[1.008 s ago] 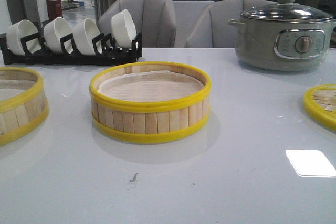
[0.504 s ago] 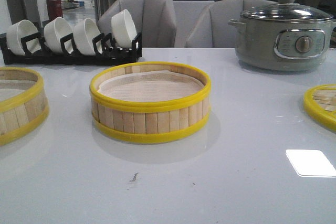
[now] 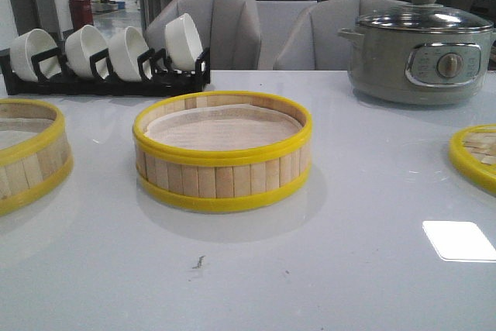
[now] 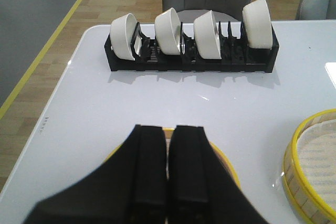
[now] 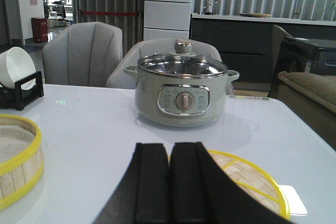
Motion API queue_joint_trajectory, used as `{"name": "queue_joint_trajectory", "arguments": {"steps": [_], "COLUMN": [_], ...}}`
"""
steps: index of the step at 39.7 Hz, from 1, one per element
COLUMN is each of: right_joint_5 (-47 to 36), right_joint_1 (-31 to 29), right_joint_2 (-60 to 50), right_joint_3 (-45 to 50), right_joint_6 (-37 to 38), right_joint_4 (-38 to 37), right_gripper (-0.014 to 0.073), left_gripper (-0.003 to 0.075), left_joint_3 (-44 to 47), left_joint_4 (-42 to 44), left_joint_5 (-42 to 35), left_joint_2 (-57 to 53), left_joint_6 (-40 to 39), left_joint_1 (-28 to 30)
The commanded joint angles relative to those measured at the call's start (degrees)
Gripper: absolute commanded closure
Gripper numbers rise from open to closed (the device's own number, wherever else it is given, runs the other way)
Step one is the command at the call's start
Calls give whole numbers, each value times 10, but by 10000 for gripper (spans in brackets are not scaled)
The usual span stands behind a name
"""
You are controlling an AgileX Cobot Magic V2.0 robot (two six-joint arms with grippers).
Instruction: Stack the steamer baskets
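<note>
1. At the counter's [image 3: 256, 284] left edge, one steamer basket [image 3: 27, 153] sits half out of the front view. The left gripper [image 4: 168, 174] hangs above its rim with fingers pressed together, holding nothing.
2. Behind it, four white bowls [image 3: 108, 50] stand on edge in a black rack [image 3: 105, 81], well apart from the baskets.
3. At centre, a second steamer basket [image 3: 223, 151] rests alone, liner showing, nothing stacked on it. It looks the natural base, so the left basket would likely go onto it first.
4. The electric pot [image 3: 421, 56] stands at the back right, clear of the likely carrying path.
5. At the right edge lies the flat woven lid [image 3: 475, 156]. The right gripper [image 5: 170, 182] hovers over it, fingers together and empty.
6. To do the step well, the left gripper should spread, pinch the basket wall squarely, lift level, and seat rim on rim.
</note>
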Motion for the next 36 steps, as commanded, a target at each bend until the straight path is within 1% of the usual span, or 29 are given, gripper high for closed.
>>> {"name": "queue_joint_trajectory", "arguments": {"steps": [1, 5, 15, 20, 25, 36], "right_joint_5": [4, 64, 145, 194, 204, 187], "right_joint_1": [-3, -3, -3, -3, -2, -2], "right_joint_2": [29, 105, 348, 428, 466, 473], "right_joint_3": [-73, -140, -302, -376, -407, -412], "right_joint_6": [3, 3, 3, 3, 3, 3], "right_joint_4": [0, 0, 0, 0, 7, 10], "right_gripper": [541, 541, 541, 541, 541, 541], "left_gripper": [636, 636, 636, 636, 636, 636], "left_joint_3": [-22, -22, -22, -22, -22, -22], "left_joint_4": [1, 1, 1, 1, 1, 1], "left_joint_5": [-38, -38, -18, -9, -7, -1], "left_joint_2": [-6, -6, -6, -6, -6, -6], "left_joint_6": [-1, -1, -1, -1, -1, -1], "left_joint_1": [-4, -4, -4, -4, -4, -4]}}
